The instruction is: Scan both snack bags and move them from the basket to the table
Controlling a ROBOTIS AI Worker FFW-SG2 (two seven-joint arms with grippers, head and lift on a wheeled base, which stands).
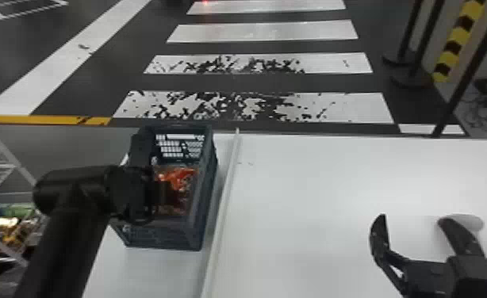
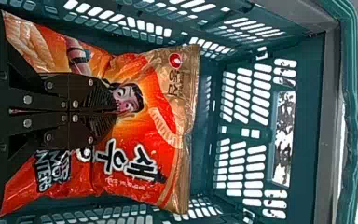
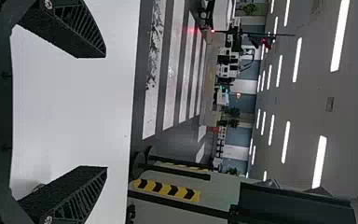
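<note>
Here's the orange snack bag point(image 2: 168, 154), lying inside the basket point(image 1: 208, 194), and right over its middle the left end effector point(image 2: 116, 110) has its fingers pressed together, probably to lift it evenly; whether they pinch a fold, I can't tell. A second bag underneath? Can't tell. The basket sits by the counter's point(image 1: 334, 178) far left corner; near the right edge, the right end effector point(image 1: 414, 217) waits, fingers spread.

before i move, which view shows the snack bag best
The left wrist view: the snack bag shows close, though the left gripper covers part. The head view has it partly hidden by that gripper, inside the basket.
</note>
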